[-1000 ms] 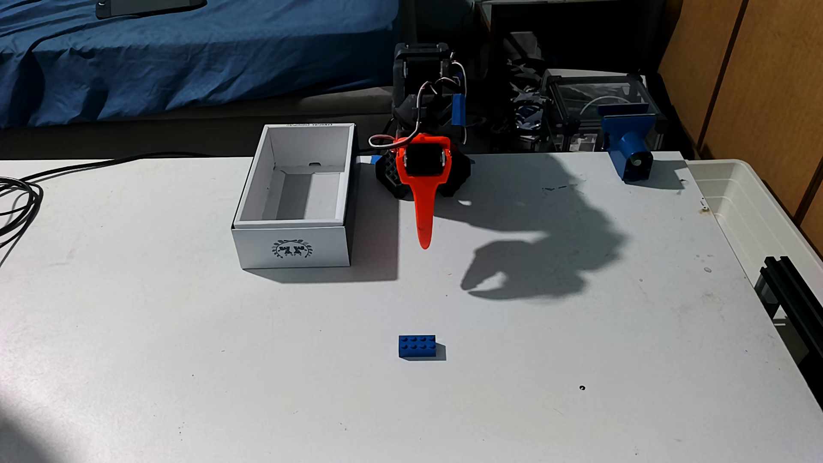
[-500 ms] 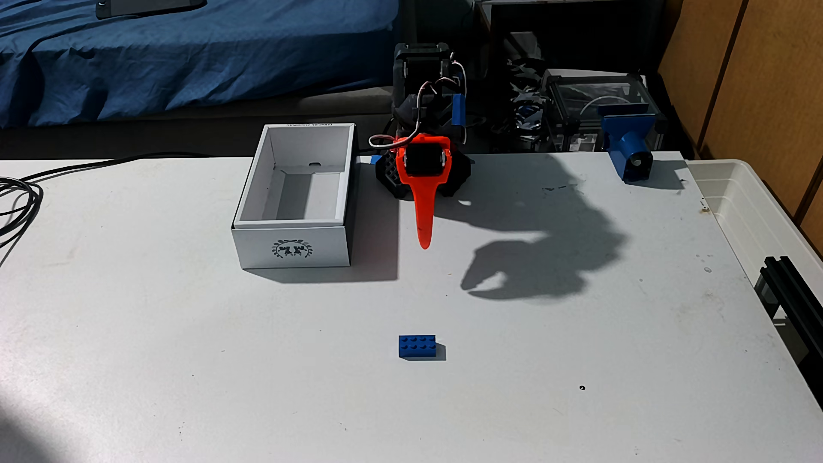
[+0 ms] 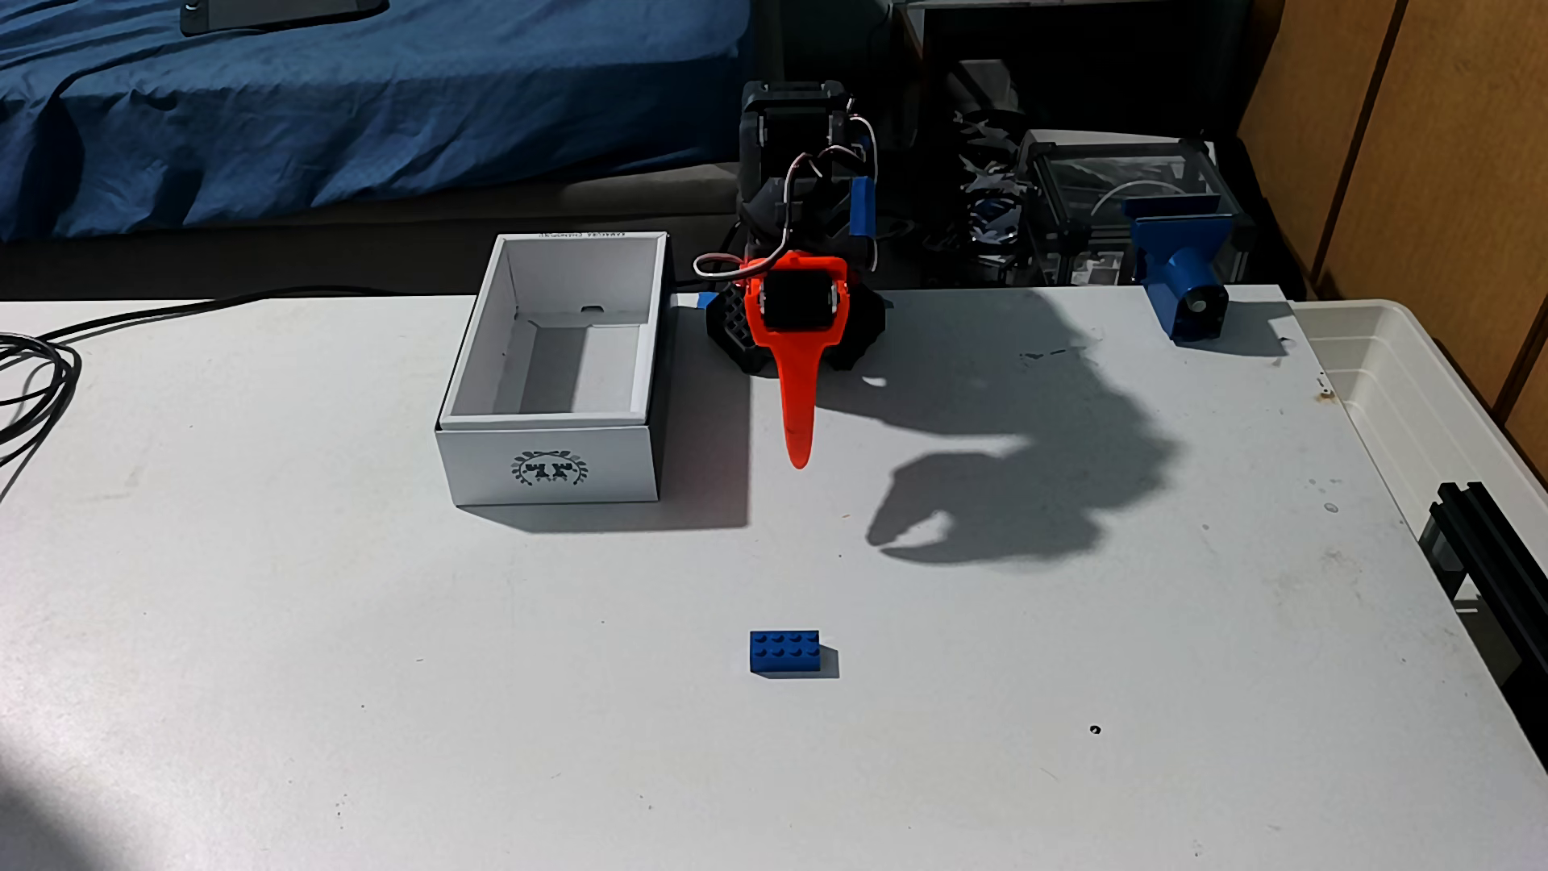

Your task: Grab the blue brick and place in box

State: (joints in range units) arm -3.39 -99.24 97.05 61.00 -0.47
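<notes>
hand shut and empty. reach forward over blue brick, spread, straddle its short sides, descend square to desk.

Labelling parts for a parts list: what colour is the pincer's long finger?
Bright orange, seen clearly in the fixed view: the pincer finger points down toward the table.
</notes>
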